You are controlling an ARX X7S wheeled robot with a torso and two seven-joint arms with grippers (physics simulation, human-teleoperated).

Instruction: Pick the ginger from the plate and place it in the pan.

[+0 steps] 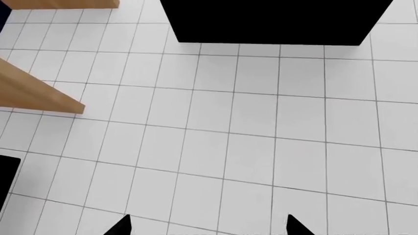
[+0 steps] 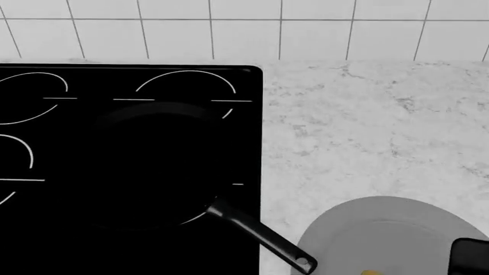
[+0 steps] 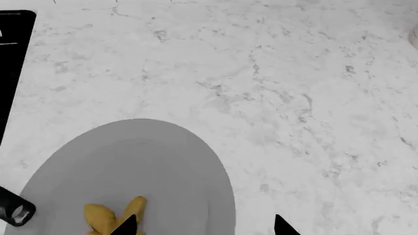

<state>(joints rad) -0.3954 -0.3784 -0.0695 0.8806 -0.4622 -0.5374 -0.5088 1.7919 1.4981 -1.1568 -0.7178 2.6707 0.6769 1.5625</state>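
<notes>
A simulated home kitchen: a black stovetop (image 2: 130, 154) with white ring marks carries a frying pan (image 2: 153, 166), set into a marble worktop (image 2: 367, 126) against a white-tiled wall (image 2: 244, 28).

Back wall (image 2: 244, 28): white square tiles with thin grey grout lines, running the full width behind the counter, at 12 o'clock in the head view.

Countertop (image 2: 367, 126): white marble with grey veining, filling the 1 to 4 o'clock area; evenly lit, no hard shadows.

Stovetop (image 2: 153, 80): flat glossy black with white ring marks, set into the counter from 8 to 11 o'clock.

Wall (image 1: 248, 147): white square tiles with grey joints, seen in the left wrist view. Light wooden boards (image 1: 39, 93) and a black block (image 1: 274, 22) stand above it.
</notes>
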